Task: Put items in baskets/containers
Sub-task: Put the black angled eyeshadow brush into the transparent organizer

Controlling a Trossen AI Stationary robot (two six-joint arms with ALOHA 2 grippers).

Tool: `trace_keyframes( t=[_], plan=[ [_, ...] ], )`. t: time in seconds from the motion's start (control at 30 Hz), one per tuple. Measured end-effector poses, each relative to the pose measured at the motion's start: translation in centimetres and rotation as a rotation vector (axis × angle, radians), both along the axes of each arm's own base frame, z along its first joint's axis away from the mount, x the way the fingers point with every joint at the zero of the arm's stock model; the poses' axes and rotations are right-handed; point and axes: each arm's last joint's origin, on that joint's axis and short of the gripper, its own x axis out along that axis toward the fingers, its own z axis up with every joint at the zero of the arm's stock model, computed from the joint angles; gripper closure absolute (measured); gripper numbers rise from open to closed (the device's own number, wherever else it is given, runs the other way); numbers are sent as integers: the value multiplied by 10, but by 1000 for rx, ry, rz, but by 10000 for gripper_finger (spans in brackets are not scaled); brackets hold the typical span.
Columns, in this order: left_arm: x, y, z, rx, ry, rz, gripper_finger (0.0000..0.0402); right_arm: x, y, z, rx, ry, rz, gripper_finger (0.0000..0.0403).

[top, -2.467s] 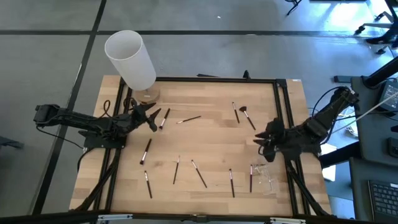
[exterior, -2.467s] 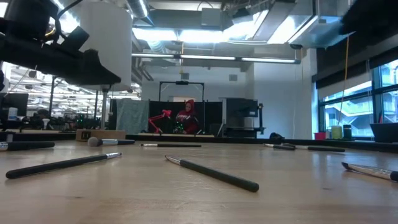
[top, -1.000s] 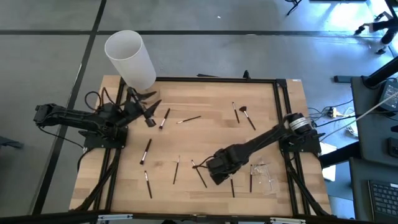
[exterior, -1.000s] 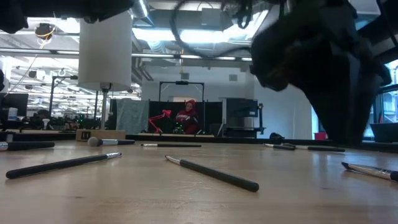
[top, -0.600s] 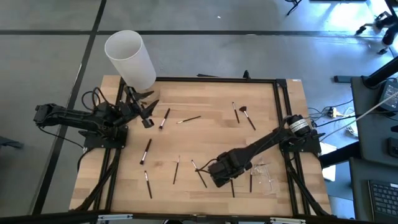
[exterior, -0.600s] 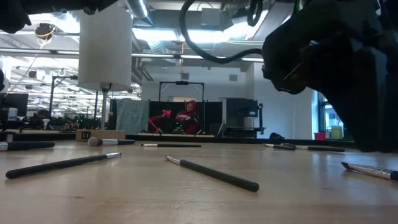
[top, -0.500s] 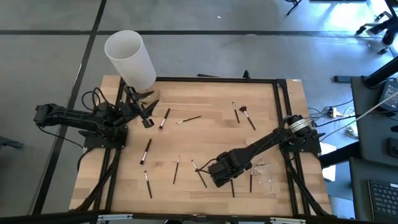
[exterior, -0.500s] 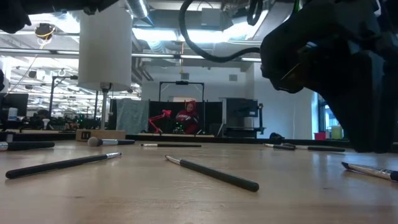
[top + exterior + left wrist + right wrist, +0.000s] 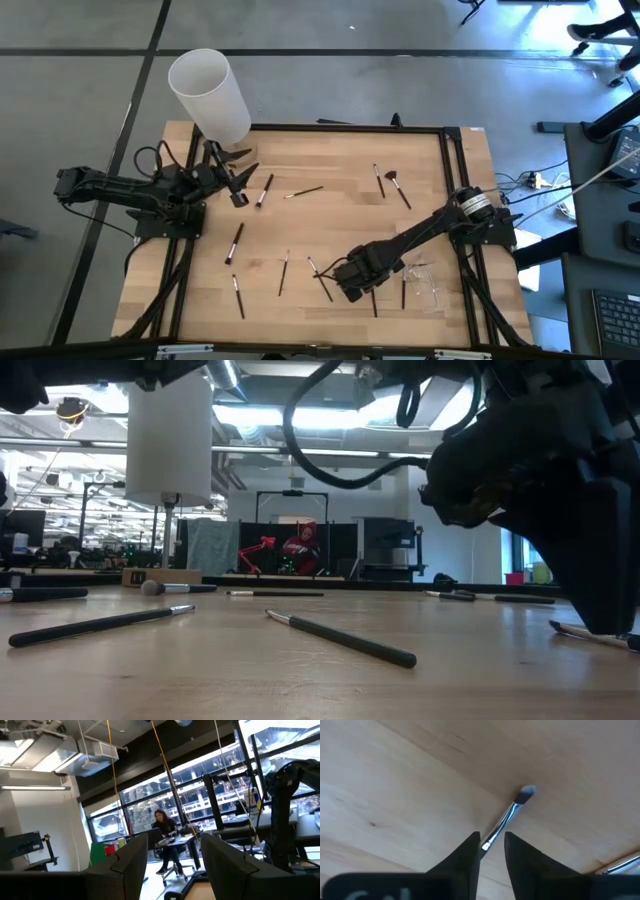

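High view: makeup brushes (image 9: 240, 240) lie scattered across the desk (image 9: 340, 215); the clear container (image 9: 425, 280) sits at four o'clock. Right gripper (image 9: 340, 281), fingers narrow around one brush (image 9: 507, 815). Left gripper (image 9: 238, 186) waits part open at ten o'clock.

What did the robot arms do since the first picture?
The right claw swung from the table's right edge out to a brush near the front middle, dropped over it and is closing on it. The left claw lifted well up by the white cylinder. The other brushes stayed put.
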Motion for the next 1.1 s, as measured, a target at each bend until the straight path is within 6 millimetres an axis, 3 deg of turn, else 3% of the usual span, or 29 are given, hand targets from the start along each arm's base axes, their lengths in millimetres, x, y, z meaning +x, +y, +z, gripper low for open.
trace_keyframes(
  t=[0.3,0.67,0.83,0.93,1.1],
  plan=[
    [2,0,-4,0,51,1,222,-7,-9,-18,65,19,-8,360],
    [2,0,-4,28,60,13,222,2,-22,-15,37,-28,98,378],
    [2,0,-4,21,58,10,222,14,-22,3,-85,-143,153,378],
    [2,0,-5,2,59,2,222,14,-23,27,-168,-209,158,382],
    [3,0,-6,-5,66,-1,222,-3,-23,70,-305,-285,147,380]
  ],
)
